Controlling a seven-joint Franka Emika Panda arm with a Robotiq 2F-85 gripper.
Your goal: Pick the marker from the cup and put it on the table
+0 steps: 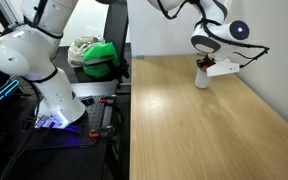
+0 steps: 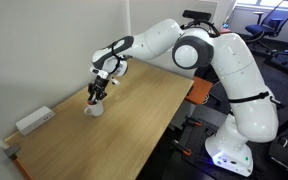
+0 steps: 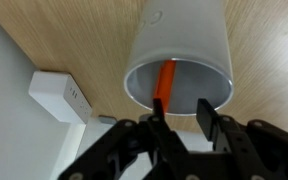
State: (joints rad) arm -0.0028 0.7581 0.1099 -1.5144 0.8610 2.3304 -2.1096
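The white cup (image 3: pixel 180 52) stands on the light wood table (image 3: pixel 269 40), seen from above in the wrist view. Inside it the orange-red marker (image 3: pixel 165 80) leans against the near wall. My gripper (image 3: pixel 184 112) hovers just over the cup's rim, its jaws partly apart with a gap between them. The left fingertip (image 3: pixel 158 108) sits in front of the marker's upper end and the right one stands clear of it. Nothing is gripped. In both exterior views the gripper (image 1: pixel 202 64) (image 2: pixel 98 93) points down onto the cup (image 1: pixel 202 79) (image 2: pixel 95 107) near the table's far end.
A white box (image 3: pixel 58 96) (image 2: pixel 34 121) lies on the table close to the cup, near the wall. The table (image 1: pixel 204 130) (image 2: pixel 134 120) stretches away from the cup. Beside the table are the robot's base (image 1: pixel 54 100) and a green object (image 1: pixel 102 58).
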